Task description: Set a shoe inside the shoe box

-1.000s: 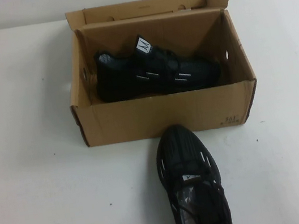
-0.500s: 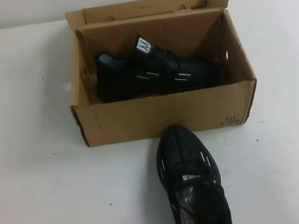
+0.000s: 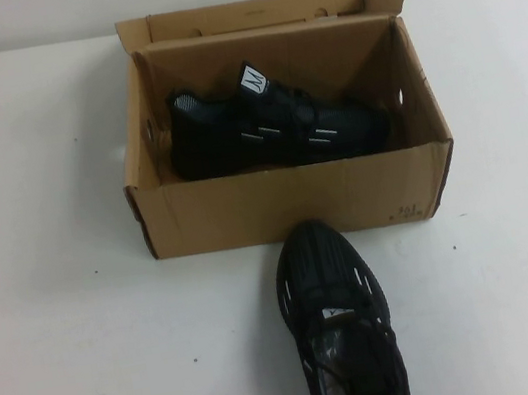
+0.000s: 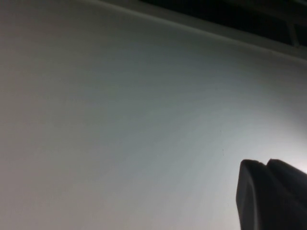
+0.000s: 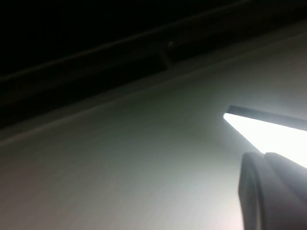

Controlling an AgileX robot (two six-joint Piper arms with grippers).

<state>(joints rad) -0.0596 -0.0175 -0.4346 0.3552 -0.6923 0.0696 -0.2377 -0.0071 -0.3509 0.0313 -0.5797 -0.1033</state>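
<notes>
Black mesh sneaker (image 3: 342, 331) at the tabletop's near edge, toe touching or just short of the cardboard shoe box (image 3: 290, 203); its twin (image 3: 273, 130) already inside. Left gripper (image 4: 271, 194) and right gripper (image 5: 273, 191) moving upward off-scene, fingers together, empty. Best gripped mid-body, lifted clear over the near wall.

Neither of your arms shows in the high view. Your left gripper (image 4: 271, 191) appears only in its own wrist view, as a dark tip with its jaws closed together and nothing between them. Your right gripper (image 5: 273, 191) looks the same in its wrist view: closed, empty, touching nothing.
</notes>
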